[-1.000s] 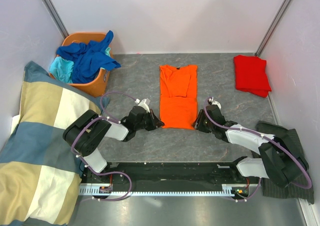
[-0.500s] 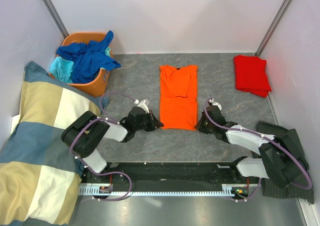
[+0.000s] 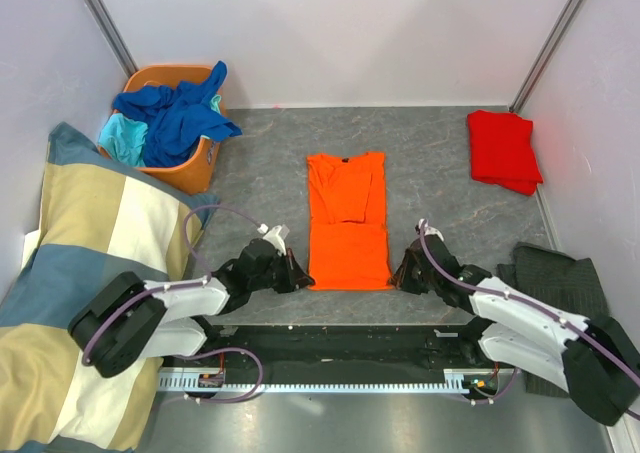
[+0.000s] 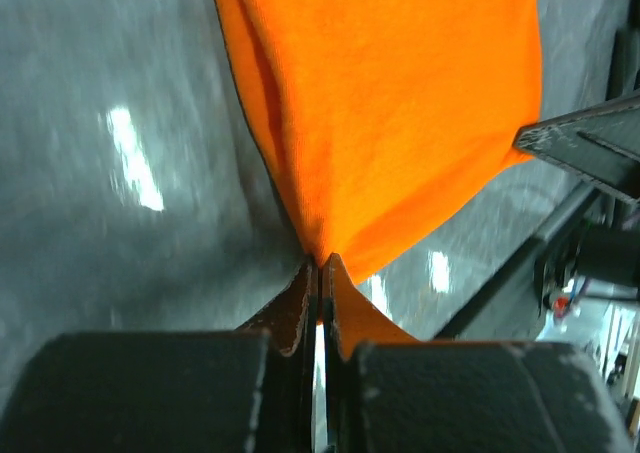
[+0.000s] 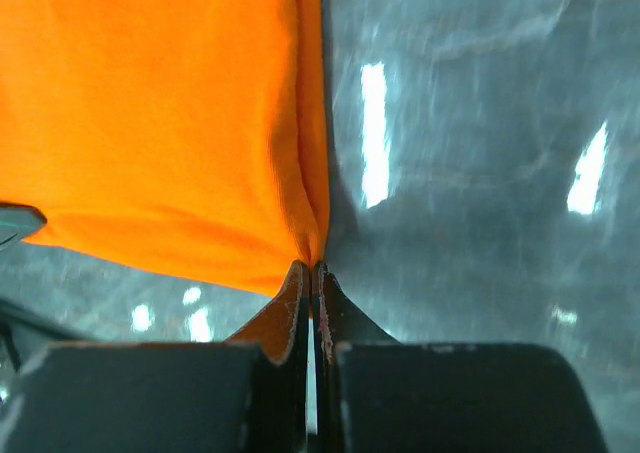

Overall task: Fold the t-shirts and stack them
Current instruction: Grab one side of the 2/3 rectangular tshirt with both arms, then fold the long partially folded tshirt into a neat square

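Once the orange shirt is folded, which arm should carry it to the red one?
Probably the right: the red t-shirt lies far right, on its side, and the right claw grips a near corner of the orange t-shirt. The left claw grips the other.

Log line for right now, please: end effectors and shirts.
left end effector: shut on orange shirt hem corner | right end effector: shut on other hem corner | red shirt: folded, far right

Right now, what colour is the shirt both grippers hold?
Bright orange; the shirt shows best in the top view.
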Available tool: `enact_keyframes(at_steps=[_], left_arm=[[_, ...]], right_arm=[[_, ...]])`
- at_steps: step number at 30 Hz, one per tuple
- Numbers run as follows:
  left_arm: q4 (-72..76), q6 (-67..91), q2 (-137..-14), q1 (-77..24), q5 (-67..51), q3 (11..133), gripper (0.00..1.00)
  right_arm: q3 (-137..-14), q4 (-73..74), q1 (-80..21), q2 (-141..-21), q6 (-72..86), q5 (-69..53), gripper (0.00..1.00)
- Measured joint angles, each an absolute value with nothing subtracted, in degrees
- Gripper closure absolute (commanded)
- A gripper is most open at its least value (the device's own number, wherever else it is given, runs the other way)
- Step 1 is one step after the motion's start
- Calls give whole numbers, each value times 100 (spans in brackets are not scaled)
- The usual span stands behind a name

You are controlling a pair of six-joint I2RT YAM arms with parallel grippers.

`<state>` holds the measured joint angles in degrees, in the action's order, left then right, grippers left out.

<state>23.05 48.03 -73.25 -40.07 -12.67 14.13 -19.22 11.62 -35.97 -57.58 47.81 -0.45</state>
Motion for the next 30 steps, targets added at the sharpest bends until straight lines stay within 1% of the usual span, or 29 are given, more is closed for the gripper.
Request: enact_keyframes(at_steps=[8,13,16,21,26,30], left_arm=[[1155,5120,-5999,-4801,-1061,1201,98],[333,5334,-5089,-5083,-810,1291,98],[-189,5336,-4827,-5089,-502,1647,98],[-576,5227,-5011,-5085,62,2543,98],[-480,4980,-5555,-4971,421,3087,98],[-263,4759,-6108,-4668,502,3459,98]], right_arm=[[-1911,2416,-4244,-4563,5308,60,100],[-2327,3002,-4340,-4453,5426,180,100],[-2853,3133,-4342,-4628,5400,379,100],[-3577,3057,-4340,-5172,5177,854,100],[-4324,2797,-4338,-6093,4783,1406,100],[-4838,2491,-4283,-6702,4497,1664,100]])
